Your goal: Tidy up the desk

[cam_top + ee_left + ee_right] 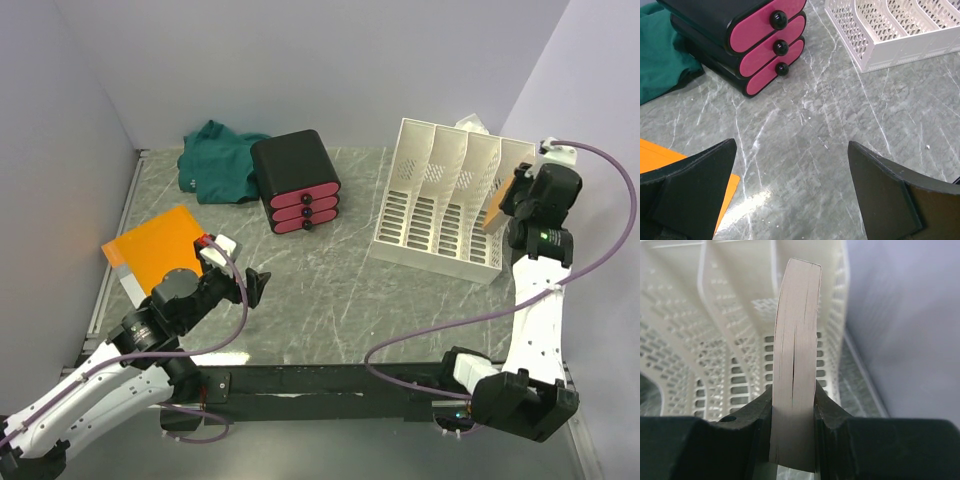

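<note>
The grey-green marble desk (330, 290) carries all the objects. My right gripper (515, 200) is shut on a thick book (797, 330) with an orange cover (496, 207). It holds the book upright, page edges towards the wrist camera, above the right end of the white slotted file rack (440, 210). My left gripper (245, 283) hovers well above bare desk (805, 125). It is open wide (791, 150) with nothing between its fingers, just right of a flat orange folder (160, 245).
A black drawer box with pink fronts (297, 180) stands at the back centre. A crumpled green cloth (215, 160) lies against its left side. Walls close in the desk at the left, back and right. The rack (715, 340) fills the right wrist view.
</note>
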Controlling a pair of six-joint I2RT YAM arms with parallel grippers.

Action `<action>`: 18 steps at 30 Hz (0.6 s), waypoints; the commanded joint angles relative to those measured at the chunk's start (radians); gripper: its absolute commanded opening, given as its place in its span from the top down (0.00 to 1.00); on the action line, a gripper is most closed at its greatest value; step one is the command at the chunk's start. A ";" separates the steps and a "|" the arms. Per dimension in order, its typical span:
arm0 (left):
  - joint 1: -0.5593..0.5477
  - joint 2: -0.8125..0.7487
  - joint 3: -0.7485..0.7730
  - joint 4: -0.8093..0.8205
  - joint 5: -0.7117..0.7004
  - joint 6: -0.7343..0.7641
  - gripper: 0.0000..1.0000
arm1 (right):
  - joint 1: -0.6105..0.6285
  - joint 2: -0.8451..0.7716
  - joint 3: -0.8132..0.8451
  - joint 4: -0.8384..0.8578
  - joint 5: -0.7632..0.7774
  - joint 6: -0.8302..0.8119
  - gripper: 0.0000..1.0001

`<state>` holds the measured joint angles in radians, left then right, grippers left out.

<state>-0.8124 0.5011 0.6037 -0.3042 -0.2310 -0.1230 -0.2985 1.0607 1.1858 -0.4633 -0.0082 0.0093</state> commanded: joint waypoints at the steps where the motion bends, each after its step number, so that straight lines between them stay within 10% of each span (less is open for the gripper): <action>1: 0.001 -0.001 0.008 0.028 -0.001 0.020 0.01 | -0.059 -0.011 0.031 0.107 0.047 -0.037 1.00; 18: 0.002 -0.013 0.010 0.025 -0.011 0.022 0.00 | -0.079 0.263 -0.049 0.264 -0.199 -0.169 1.00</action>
<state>-0.8120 0.4946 0.6037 -0.3046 -0.2337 -0.1150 -0.3737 1.3048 1.1381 -0.3279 -0.1242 -0.1242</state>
